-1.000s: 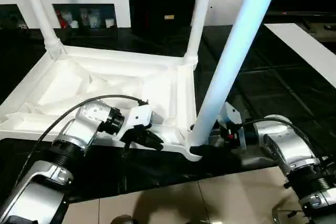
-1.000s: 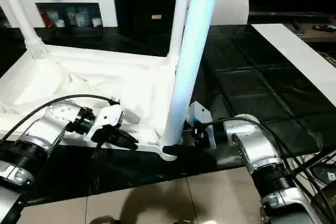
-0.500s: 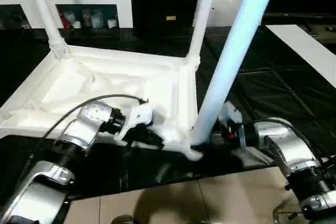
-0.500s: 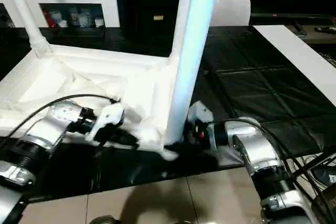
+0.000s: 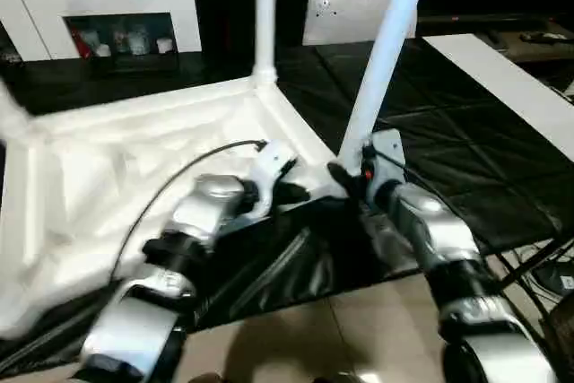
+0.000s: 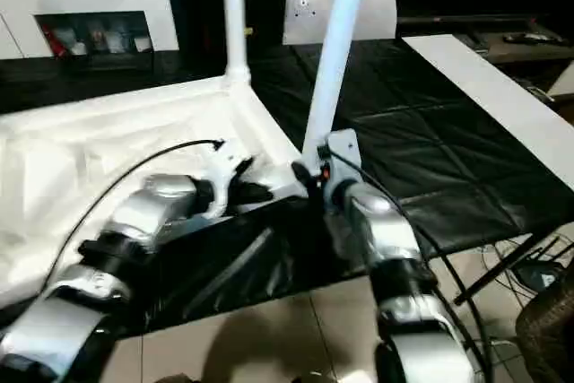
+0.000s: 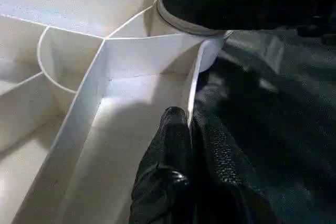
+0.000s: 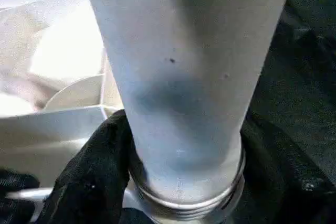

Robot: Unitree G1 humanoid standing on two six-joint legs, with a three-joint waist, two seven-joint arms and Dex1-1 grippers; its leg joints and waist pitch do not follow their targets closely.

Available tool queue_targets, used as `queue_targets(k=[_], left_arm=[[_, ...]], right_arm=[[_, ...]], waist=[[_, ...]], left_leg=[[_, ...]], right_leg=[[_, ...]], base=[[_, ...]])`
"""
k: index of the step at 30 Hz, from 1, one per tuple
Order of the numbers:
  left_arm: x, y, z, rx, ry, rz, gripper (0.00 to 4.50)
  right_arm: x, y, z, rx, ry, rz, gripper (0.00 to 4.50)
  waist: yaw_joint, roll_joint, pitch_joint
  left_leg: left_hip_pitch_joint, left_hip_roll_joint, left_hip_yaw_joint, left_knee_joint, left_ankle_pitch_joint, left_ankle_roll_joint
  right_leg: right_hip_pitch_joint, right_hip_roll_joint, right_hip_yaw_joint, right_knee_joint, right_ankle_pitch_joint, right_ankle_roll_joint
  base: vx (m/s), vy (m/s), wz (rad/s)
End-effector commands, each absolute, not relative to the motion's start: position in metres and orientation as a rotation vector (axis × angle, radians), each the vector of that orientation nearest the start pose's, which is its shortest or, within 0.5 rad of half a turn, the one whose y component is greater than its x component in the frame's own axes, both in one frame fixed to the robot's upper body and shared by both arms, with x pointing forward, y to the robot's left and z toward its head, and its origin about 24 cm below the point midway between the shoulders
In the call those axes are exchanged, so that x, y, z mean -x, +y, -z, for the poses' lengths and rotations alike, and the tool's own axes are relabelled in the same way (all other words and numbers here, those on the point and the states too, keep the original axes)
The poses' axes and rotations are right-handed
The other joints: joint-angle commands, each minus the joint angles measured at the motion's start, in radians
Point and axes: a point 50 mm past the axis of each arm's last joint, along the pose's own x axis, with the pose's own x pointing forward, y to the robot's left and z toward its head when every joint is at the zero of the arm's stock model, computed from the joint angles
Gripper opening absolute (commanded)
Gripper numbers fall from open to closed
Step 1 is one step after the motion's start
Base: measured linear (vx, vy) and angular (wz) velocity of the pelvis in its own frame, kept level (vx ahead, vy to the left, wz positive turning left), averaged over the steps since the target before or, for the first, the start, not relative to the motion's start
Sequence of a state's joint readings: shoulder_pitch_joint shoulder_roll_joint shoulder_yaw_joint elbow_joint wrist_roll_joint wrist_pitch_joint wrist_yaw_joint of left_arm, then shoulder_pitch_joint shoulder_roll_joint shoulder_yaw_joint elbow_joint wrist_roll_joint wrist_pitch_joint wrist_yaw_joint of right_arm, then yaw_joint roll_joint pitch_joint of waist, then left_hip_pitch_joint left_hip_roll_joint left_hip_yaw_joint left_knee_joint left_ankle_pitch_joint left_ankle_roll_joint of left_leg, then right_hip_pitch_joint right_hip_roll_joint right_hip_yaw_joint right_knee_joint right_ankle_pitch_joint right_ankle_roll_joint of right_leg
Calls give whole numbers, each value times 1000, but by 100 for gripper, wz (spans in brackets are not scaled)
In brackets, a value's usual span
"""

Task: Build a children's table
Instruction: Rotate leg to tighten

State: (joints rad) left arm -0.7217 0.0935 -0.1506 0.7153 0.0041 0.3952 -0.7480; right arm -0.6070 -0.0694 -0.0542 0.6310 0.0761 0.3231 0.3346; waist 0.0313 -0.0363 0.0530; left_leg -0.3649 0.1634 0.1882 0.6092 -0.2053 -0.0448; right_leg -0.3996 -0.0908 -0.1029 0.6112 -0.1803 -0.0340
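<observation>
- tabletop [image 5: 134, 159] is seen upside down on the black mat [image 5: 466, 132], ribbed underside up.
- left gripper [image 7: 190, 124] is pinched nearly closed on the tabletop's thin side wall, near the corner socket.
- near leg [image 5: 386, 51] stands upright in that socket.
- right gripper [image 8: 178, 182] is wrapped around this leg's base, fingers [image 8: 89, 177] on either side.

Head pair looking down over both forearms at upturned tabletop [image 5: 134, 159], wrist cameras close, sharing its corner socket [image 7: 178, 30] and leg [image 8: 184, 77]
</observation>
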Motion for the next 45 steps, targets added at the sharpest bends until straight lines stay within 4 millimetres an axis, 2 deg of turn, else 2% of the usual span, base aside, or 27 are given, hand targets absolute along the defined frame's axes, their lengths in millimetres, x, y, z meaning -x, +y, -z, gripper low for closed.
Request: queue_targets(k=[1, 3, 4, 5, 7, 8, 10, 11, 13, 14, 15, 16, 19, 22, 23, 25, 27, 30, 32, 33, 37, 40, 44, 45], left_arm=[[-362, 51, -94, -73, 283, 825, 0], [-362, 50, -94, -84, 281, 834, 0], [-362, 51, -93, -100, 285, 836, 0], [-362, 51, -93, -100, 285, 836, 0], [-362, 54, -91, -130, 289, 839, 0], [-362, 55, -91, -145, 286, 846, 0], [-359, 60, -89, -194, 267, 884, 0], [-358, 62, -88, -210, 262, 899, 0], [-356, 67, -86, -237, 260, 928, 0], [-354, 71, -84, -253, 264, 955, 0], [-352, 76, -82, -271, 270, 977, 0], [-351, 78, -81, -276, 274, 982, 0], [-347, 93, -77, -327, 280, 1058, 0], [-341, 103, -73, -363, 300, 1152, 0], [-339, 106, -72, -378, 305, 1185, 0], [-333, 114, -68, -413, 327, 1271, 0], [-326, 121, -66, -432, 354, 1362, 0], [-322, 127, -66, -451, 374, 1436, 0], [-319, 130, -65, -460, 383, 1480, 0], [-315, 133, -65, -473, 401, 1539, 0], [-311, 134, -66, -495, 406, 1608, 0], [-308, 133, -67, -504, 401, 1663, 0], [-305, 130, -67, -519, 402, 1713, 0], [-305, 130, -67, -524, 403, 1717, 0]], right_arm=[[-327, -39, -31, -143, 447, -698, 266], [-327, -39, -31, -145, 435, -700, 266], [-327, -38, -31, -151, 426, -699, 301], [-327, -38, -31, -151, 426, -699, 301], [-327, -41, -30, -161, 420, -681, 339], [-327, -44, -29, -166, 415, -667, 343], [-329, -57, -30, -145, 378, -646, 365], [-329, -61, -31, -125, 360, -645, 376], [-328, -72, -32, -100, 334, -650, 386], [-327, -80, -35, -95, 306, -665, 393], [-324, -89, -38, -94, 286, -680, 411], [-323, -93, -39, -93, 279, -685, 420], [-315, -116, -48, -69, 226, -737, 441], [-309, -135, -54, -16, 204, -801, 441], [-306, -140, -56, 4, 202, -829, 441], [-299, -152, -59, 62, 216, -908, 441], [-291, -165, -63, 123, 250, -1015, 441], [-285, -175, -67, 172, 288, -1101, 441], [-283, -180, -69, 192, 308, -1135, 441], [-284, -185, -71, 226, 325, -1159, 441], [-285, -186, -71, 271, 338, -1209, 441], [-285, -180, -69, 301, 336, -1269, 441], [-287, -171, -67, 290, 329, -1330, 441], [-288, -169, -67, 277, 325, -1343, 425]], waist=[[4, -5, -71], [4, -5, -72], [4, -6, -70], [5, -5, -69], [5, -2, -65], [4, -3, -64], [-2, -4, -62], [-4, -3, -63], [-13, -3, -66], [-20, -5, -68], [-16, -4, -68], [-17, -4, -68], [-9, -2, -70], [2, -3, -68], [4, -2, -67], [9, -2, -62], [15, 0, -57], [20, -3, -54], [25, -2, -56], [28, -6, -58], [32, -5, -60], [36, -5, -62], [42, -7, -62], [45, -9, -63]], left_leg=[[5, 69, -28, -70, -76, 75], [3, 69, -26, -69, -49, 98], [4, 69, -25, -70, -55, 106], [5, 69, -24, -70, -63, 106], [8, 71, -25, -73, -105, 89], [8, 71, -25, -74, -117, 85], [2, 71, -30, -79, -160, 62], [3, 72, -31, -80, -168, 55], [0, 74, -34, -79, -161, 55], [-5, 73, -33, -77, -135, 69], [2, 75, -30, -75, -119, 87], [1, 75, -28, -73, -100, 104], [3, 76, -25, -70, -65, 135], [3, 77, -22, -69, -66, 143], [3, 76, -23, -70, -75, 140], [6, 76, -24, -74, -134, 109], [15, 79, -22, -77, -174, 86], [16, 80, -24, -81, -206, 67], [17, 83, -25, -81, -199, 60], [16, 83, -24, -80, -191, 58], [12, 83, -23, -78, -156, 64], [11, 82, -22, -76, -152, 65], [12, 85, -21, -76, -139, 68], [13, 86, -21, -75, -137, 70]], right_leg=[[54, -81, 67, -73, -164, -209], [57, -80, 67, -67, -105, -226], [58, -81, 66, -68, -111, -227], [57, -82, 67, -71, -123, -226], [54, -82, 66, -79, -194, -214], [54, -81, 66, -83, -213, -208], [55, -82, 64, -92, -291, -169], [55, -82, 64, -90, -301, -165], [57, -81, 65, -86, -266, -172], [59, -82, 67, -79, -208, -184], [55, -80, 68, -77, -165, -200], [57, -80, 69, -72, -127, -220], [56, -80, 71, -64, -61, -238], [57, -79, 71, -63, -57, -246], [56, -80, 70, -64, -70, -244], [56, -81, 70, -78, -176, -220], [49, -79, 72, -84, -232, -205], [48, -83, 72, -91, -309, -183], [46, -84, 73, -90, -307, -182], [46, -84, 73, -87, -290, -188], [49, -83, 72, -74, -210, -215], [50, -87, 71, -76, -227, -214], [49, -83, 70, -71, -202, -225], [49, -84, 71, -69, -197, -228]], base=[[0, 0, 0], [28, -3, 0], [0, 0, 0], [0, 0, 0], [0, 0, 0], [0, 0, 0], [0, 0, 0], [0, 0, 0], [0, 0, 0], [0, 0, 0], [0, 0, 0], [0, 0, 0], [0, 0, 0], [0, 0, 0], [0, 0, 0], [0, 0, 0], [0, 0, 0], [0, 0, 0], [0, 0, 0], [0, 0, 0], [0, 0, 0], [0, 0, 0], [0, 0, 0], [0, 0, 0]])
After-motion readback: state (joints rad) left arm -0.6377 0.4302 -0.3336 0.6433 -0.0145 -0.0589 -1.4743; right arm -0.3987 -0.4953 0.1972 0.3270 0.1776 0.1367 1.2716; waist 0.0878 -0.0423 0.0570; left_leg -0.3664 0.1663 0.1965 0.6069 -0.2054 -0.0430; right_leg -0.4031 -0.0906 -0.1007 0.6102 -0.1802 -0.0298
